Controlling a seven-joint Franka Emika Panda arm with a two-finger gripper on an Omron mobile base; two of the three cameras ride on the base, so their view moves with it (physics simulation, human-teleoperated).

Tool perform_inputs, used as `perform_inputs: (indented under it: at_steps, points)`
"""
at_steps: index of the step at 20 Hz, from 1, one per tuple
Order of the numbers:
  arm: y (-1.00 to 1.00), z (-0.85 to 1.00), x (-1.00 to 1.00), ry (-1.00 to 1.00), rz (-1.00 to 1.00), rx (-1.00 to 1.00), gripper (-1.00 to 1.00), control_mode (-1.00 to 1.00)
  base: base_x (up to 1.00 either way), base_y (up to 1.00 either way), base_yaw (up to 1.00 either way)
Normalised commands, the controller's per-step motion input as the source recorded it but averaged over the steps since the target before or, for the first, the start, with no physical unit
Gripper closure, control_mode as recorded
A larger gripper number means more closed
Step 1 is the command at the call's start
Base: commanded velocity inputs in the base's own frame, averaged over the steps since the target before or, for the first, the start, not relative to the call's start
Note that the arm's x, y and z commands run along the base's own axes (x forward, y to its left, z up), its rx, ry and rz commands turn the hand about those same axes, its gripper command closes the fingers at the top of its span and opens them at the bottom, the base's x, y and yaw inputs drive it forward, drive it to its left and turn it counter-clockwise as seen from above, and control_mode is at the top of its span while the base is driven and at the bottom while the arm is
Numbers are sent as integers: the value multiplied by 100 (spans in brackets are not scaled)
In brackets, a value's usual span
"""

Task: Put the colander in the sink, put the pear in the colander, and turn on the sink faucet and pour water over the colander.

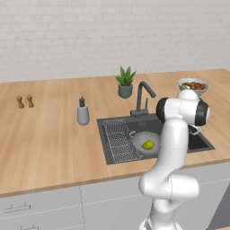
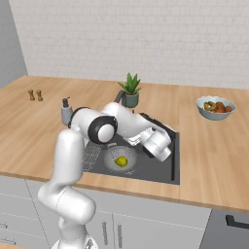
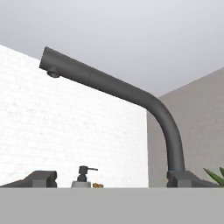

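With pear [image 1: 148, 144] already in colander [image 1: 146, 143], raise spread-apart gripper [image 3: 111, 178] to sink faucet [image 3: 131, 94] lever at sink [image 1: 197, 143] back edge; nudge gently.

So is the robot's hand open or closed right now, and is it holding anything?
Gripper: open, jaws spread wide and holding nothing, looking up at the sink faucet.
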Motion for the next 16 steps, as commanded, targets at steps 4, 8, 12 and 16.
perform_inputs:
  at_steps: [4,8,12,16]
  points:
    - [0,8,51,-1,-8,0,-100,-100,0,0,0]
    - [0,0,45,0,-10,0,-100,-100,0,0,0]
    - [0,0,46,0,-8,0,-100,-100,0,0,0]
    - [0,0,36,0,-7,0,-100,-100,0,0,0]
